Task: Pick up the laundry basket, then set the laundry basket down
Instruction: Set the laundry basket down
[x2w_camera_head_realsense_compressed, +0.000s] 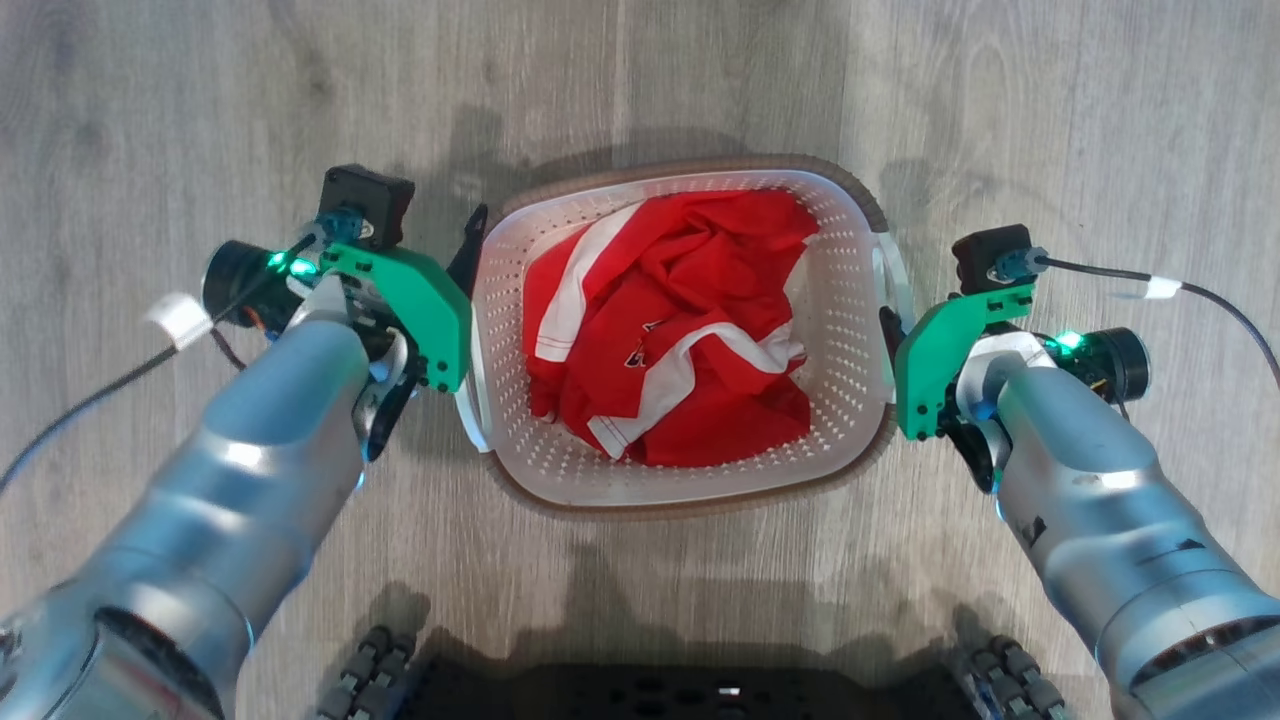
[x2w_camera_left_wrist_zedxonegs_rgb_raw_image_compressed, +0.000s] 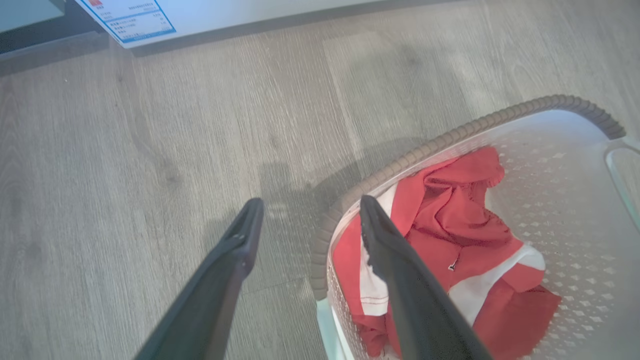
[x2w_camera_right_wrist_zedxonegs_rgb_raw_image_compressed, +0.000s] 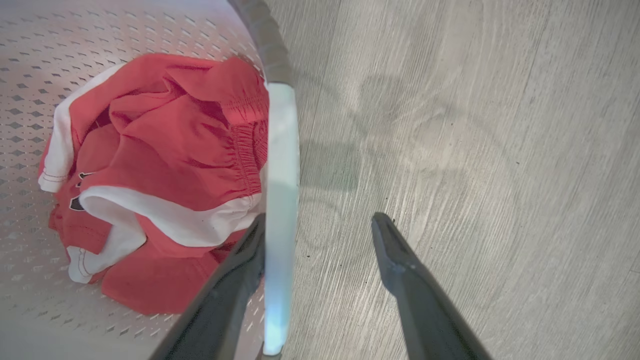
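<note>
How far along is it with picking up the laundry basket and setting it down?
Done: the approach. The left gripper and right gripper each sit open astride one side of the laundry basket. In hand: the grasp; nothing is gripped yet. Left, as it looks: the lift, then setting down. The basket, with its red garment, seems to rest on the floor.

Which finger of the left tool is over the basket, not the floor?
The finger on the right of the left wrist view: it crosses the red garment in the laundry basket; the other finger is over floor.
</note>
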